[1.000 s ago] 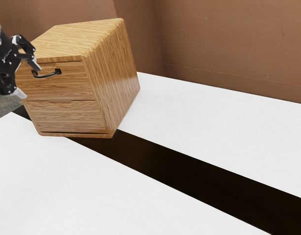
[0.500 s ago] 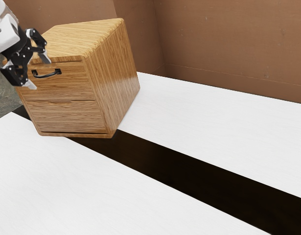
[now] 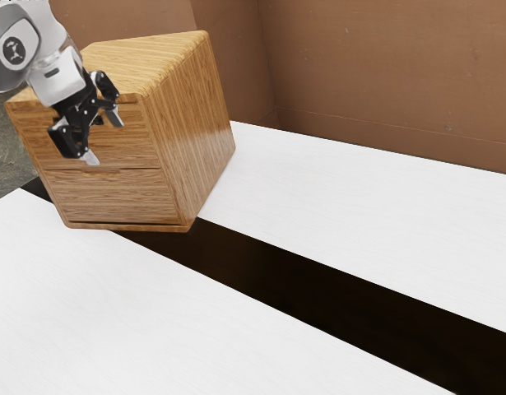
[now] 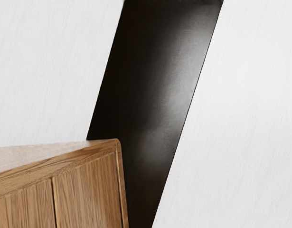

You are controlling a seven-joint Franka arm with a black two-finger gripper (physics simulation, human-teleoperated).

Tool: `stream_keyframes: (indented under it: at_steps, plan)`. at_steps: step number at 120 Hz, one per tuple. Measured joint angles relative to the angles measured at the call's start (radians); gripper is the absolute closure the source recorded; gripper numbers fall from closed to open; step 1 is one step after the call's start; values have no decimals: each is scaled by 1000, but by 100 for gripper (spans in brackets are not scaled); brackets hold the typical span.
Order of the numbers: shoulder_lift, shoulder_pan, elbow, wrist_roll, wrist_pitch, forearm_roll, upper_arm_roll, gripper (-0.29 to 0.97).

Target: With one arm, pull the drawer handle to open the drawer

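Over the last second our hand has moved in from the exterior view's left edge to the front of the upper drawer. It now covers the spot where the handle sits, so the handle is hidden behind it. The drawer looks flush with the cabinet, and we judge the pull has not begun. Our arm reaches down from the upper left with the wrist tilted. The fingers are spread and released, one tip high and one low before the drawer front. Below lie the white tabletop and its dark gap.
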Motion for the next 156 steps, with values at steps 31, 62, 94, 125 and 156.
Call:
stream_keyframes:
  at_steps: [31, 62, 94, 125, 156]
  plan:
    - [-233, -6, -170, -3, 67, -32, -83, 0]
    - [-271, 18, -217, -8, 118, 62, -42, 0]
    - [-229, 16, -130, -18, 131, 75, 70, 0]
    - [-187, 21, -118, -25, 163, 73, 190, 0]
    - [-157, -7, -120, -31, 208, 61, 183, 0]
